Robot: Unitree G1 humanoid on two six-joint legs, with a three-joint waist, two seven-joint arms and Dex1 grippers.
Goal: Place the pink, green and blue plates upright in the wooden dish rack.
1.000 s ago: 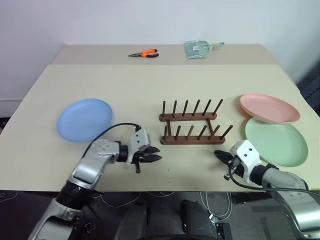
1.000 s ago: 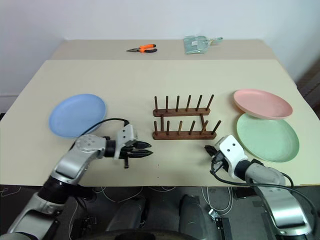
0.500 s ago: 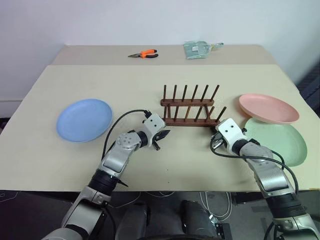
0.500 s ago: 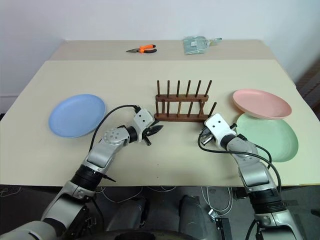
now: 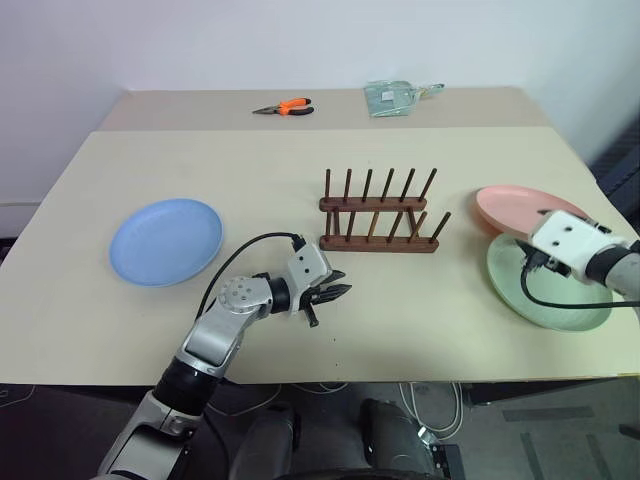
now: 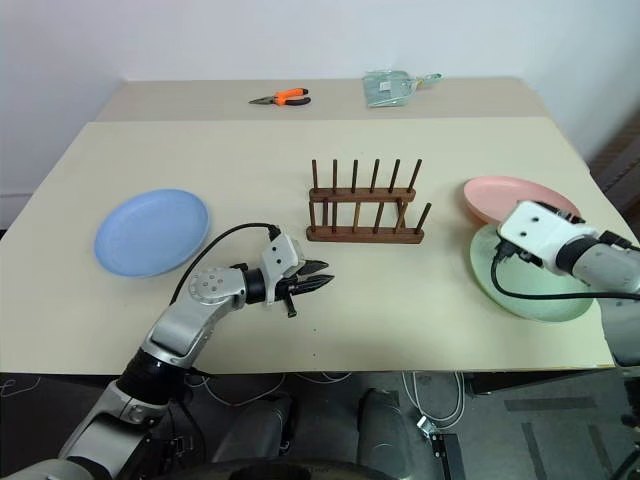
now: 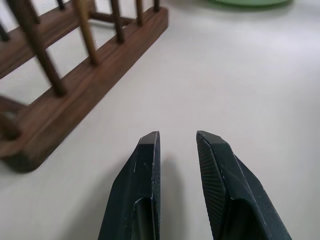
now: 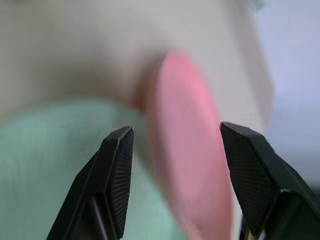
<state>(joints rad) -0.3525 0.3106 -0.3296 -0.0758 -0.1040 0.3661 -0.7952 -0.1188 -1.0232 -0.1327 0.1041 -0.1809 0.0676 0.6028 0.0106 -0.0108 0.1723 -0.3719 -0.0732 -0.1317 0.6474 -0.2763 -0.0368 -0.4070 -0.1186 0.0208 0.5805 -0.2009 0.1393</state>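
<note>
The wooden dish rack point(image 5: 380, 216) stands empty at the table's middle. The blue plate point(image 5: 165, 240) lies flat at the left. At the right, the pink plate point(image 5: 505, 204) lies flat with its near rim against the far rim of the green plate point(image 5: 548, 300). My left gripper point(image 5: 338, 293) hovers low over the table in front of the rack's left end; its fingers point(image 7: 145, 170) are a little apart with nothing between them. My right gripper point(image 8: 176, 128) is half open above the green plate, facing the pink plate's rim, and holds nothing.
Orange-handled pliers point(image 5: 284, 106) and a clear packet point(image 5: 395, 97) lie on the far table section. A black cable point(image 5: 235, 262) loops over my left forearm. The table's front edge runs just behind both hands.
My right arm swung right, from the rack's front right end to above the green plate, and its fingers opened. My left gripper drew back a little from the rack.
</note>
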